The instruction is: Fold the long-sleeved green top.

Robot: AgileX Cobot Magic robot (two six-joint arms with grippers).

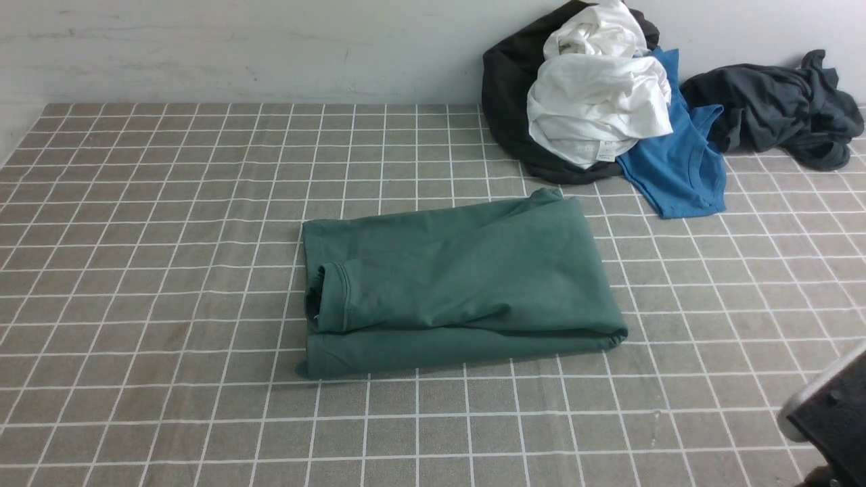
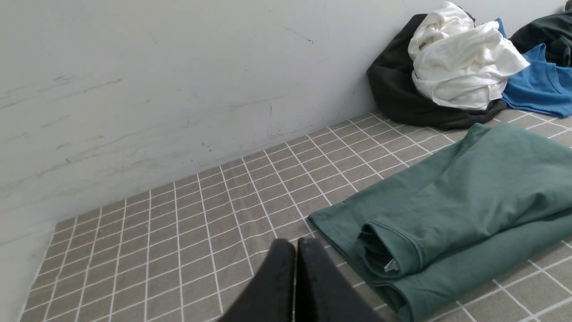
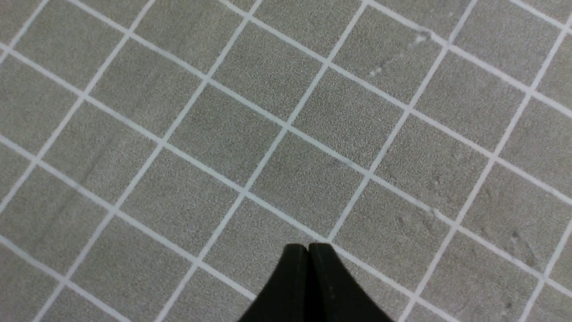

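Observation:
The green long-sleeved top [image 1: 460,284] lies folded into a thick rectangle in the middle of the checked table, a rolled hem opening at its left end. In the left wrist view the green top [image 2: 460,214] shows a small white label inside that fold. My left gripper [image 2: 296,243] is shut and empty, held high and well away from the top. My right gripper [image 3: 308,247] is shut on nothing, over bare checked cloth. In the front view only part of the right arm [image 1: 829,406] shows at the lower right; the left arm is out of that view.
A heap of clothes sits at the back right against the wall: a black garment [image 1: 507,88], a white one [image 1: 595,101], a bright blue T-shirt [image 1: 683,169] and a dark charcoal-grey garment [image 1: 778,108]. The pale wall [image 1: 270,47] bounds the table's far edge.

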